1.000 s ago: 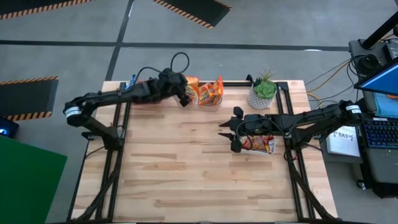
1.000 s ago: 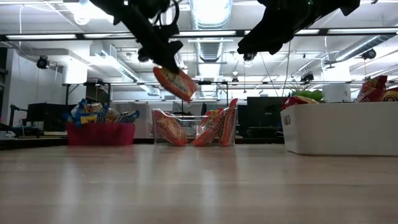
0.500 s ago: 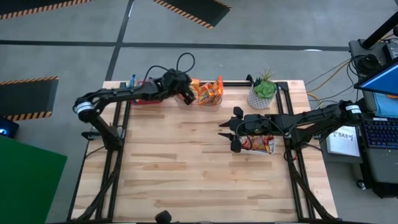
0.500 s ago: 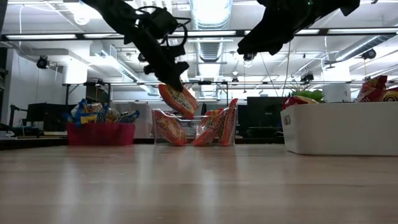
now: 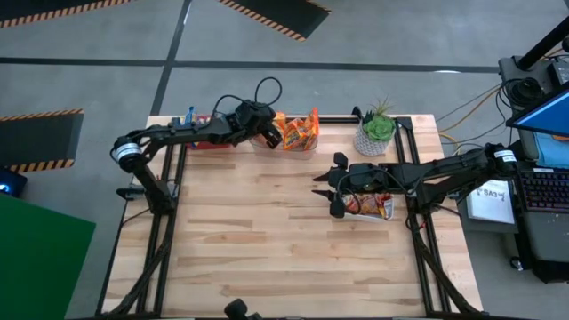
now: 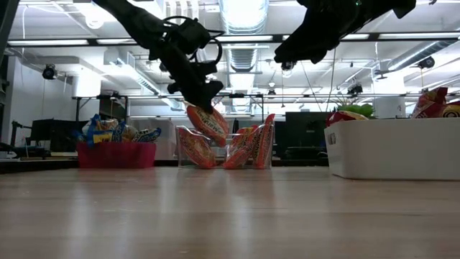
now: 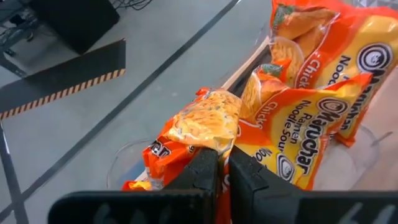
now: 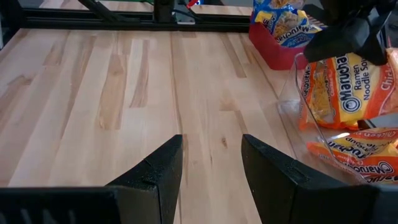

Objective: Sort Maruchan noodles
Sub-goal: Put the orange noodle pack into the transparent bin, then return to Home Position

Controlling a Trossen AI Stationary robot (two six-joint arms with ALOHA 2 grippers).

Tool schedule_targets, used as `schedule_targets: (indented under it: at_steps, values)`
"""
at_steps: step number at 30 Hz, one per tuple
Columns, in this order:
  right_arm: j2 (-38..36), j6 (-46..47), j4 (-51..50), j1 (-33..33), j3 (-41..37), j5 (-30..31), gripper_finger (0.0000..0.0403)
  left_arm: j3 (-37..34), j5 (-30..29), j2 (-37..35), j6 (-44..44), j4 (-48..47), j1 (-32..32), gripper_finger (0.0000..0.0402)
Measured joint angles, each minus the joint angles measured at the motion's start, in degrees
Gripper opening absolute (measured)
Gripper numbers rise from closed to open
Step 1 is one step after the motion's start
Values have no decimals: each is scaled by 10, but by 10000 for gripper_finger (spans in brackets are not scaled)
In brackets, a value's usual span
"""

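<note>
**Orange packet now dipping into the clear bin**

Left fingers (image 7: 216, 171) clamped tight on an orange noodle packet (image 7: 199, 127), pinched at its edge. In the low view the held packet (image 6: 207, 122) hangs tilted from the left gripper (image 6: 195, 93), its lower end just inside the mouth of the clear bin (image 6: 188, 147), upper centre of frame. 1 s ago it hung well above the bin and more twd the camera; half a sec ago it was abt at rim height. So the arm has carried it back and down = drop-off nearly done, not yet let go.

High view: left gripper (image 5: 263, 130) sits over the bin's left part at top centre of the worktop (image 5: 267, 240), w/ other orange packets (image 5: 300, 132) already stood up just beside it. Red bin (image 6: 115, 154) w/ blue-marked packets (image 6: 115, 131) is left of it, untouched.

Right gripper (image 5: 331, 188) waits mid-right of frame, fingers (image 8: 161, 168) spread apart, nothing btwn them, unmoved over the last sec. It hovers by the white bin (image 6: 392, 147), where red packets (image 5: 369, 206) sit.

Judgement: one more orange sorted once released; no loose packets left on the worktop.
</note>
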Motion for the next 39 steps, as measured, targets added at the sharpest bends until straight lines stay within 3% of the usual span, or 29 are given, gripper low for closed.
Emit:
schedule_targets:
  at_steps: [16, 26, 34, 39]
  values:
    - [0, 1, 0, 0, 0, 0, 153, 0, 33, -1, -32, 10, -6, 83]
    - [0, -5, -5, 0, -10, 0, 153, -23, 34, -36, 9, 3, -58, 91]
    - [-9, -1, -4, 0, -45, 0, 153, -89, 38, -124, 15, 5, -81, 91]
    - [-20, -11, 24, 0, -58, -1, 153, -161, 86, -219, 6, 24, -113, 91]
